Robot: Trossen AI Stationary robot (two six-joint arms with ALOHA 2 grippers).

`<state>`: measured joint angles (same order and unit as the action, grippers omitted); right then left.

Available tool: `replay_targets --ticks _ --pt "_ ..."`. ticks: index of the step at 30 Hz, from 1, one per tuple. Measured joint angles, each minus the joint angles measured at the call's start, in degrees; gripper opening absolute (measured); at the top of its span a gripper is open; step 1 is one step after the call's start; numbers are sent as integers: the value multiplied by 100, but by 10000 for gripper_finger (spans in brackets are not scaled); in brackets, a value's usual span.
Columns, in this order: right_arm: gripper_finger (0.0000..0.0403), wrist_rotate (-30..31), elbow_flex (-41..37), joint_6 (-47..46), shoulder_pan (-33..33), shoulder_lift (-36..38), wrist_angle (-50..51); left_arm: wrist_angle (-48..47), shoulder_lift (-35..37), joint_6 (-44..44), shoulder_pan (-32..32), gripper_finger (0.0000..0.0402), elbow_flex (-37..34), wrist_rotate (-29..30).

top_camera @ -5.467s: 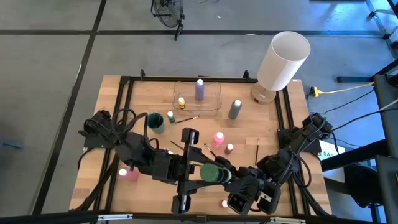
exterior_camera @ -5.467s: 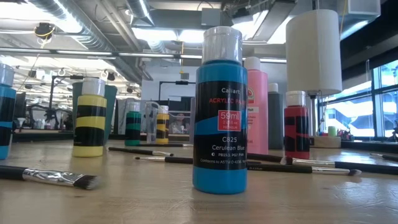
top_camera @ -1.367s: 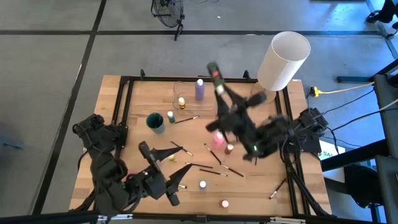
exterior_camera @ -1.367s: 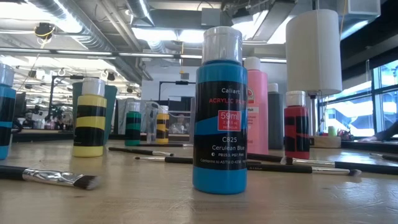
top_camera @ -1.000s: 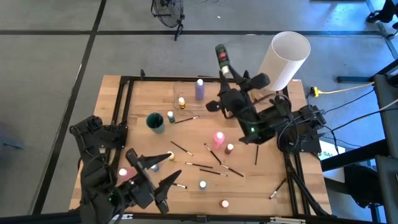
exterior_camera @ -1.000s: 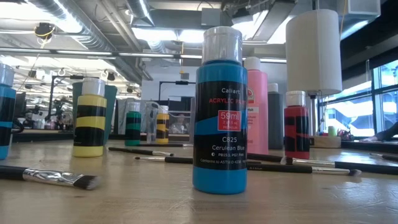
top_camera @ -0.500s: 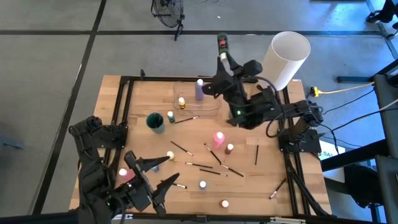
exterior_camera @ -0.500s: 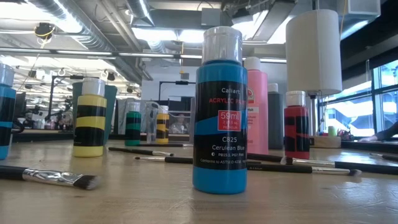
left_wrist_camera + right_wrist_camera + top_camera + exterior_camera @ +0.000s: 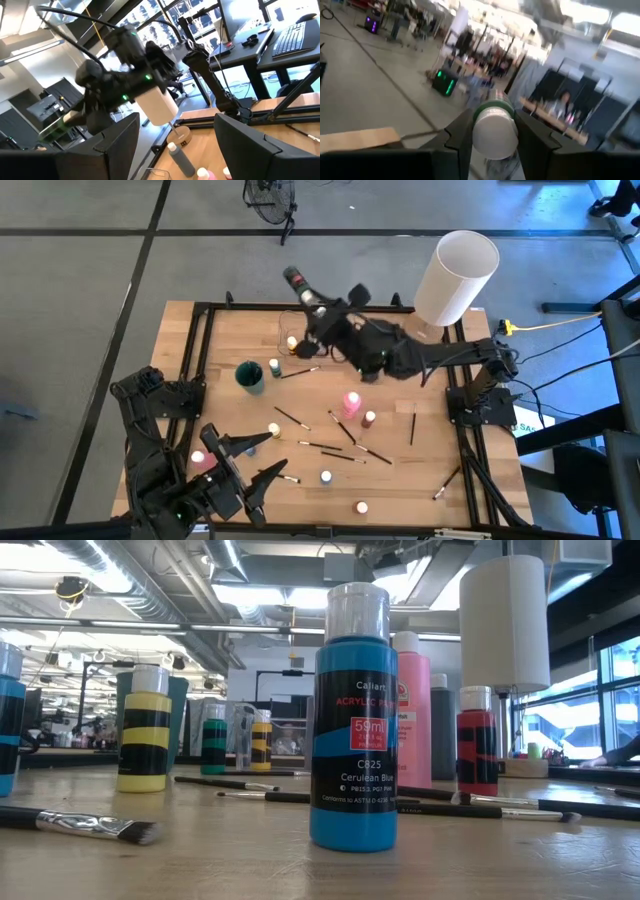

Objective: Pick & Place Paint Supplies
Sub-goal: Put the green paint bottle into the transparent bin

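The right gripper (image 9: pixel 312 308) grips a green bottle (image 9: pixel 298 284) above the table's far edge, over the clear tray (image 9: pixel 345 352). The bottle seems tilted, base outward past the edge. The lamp (image 9: pixel 455 276) stands beside. The left gripper (image 9: pixel 248 463) waits wide open near the front.

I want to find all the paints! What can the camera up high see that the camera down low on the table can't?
Only the high view shows the two arms: the right gripper is shut on a bottle above the clear tray, and the left gripper waits, open, at the near edge. Only the low view shows the blue bottle's label and the room behind. Both show the white lamp, the pink bottle and brushes.
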<state>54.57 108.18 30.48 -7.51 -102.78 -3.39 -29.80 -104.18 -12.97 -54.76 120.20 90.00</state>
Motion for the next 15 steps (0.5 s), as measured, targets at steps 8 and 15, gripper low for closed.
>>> replay_targets --ticks 8,15 --pt "122 -1694 2256 -3025 604 5 4787 0 1 51 0 253 0 0" --pt "122 -3041 2596 -4304 1376 277 6626 -26 1 278 0 253 0 1"
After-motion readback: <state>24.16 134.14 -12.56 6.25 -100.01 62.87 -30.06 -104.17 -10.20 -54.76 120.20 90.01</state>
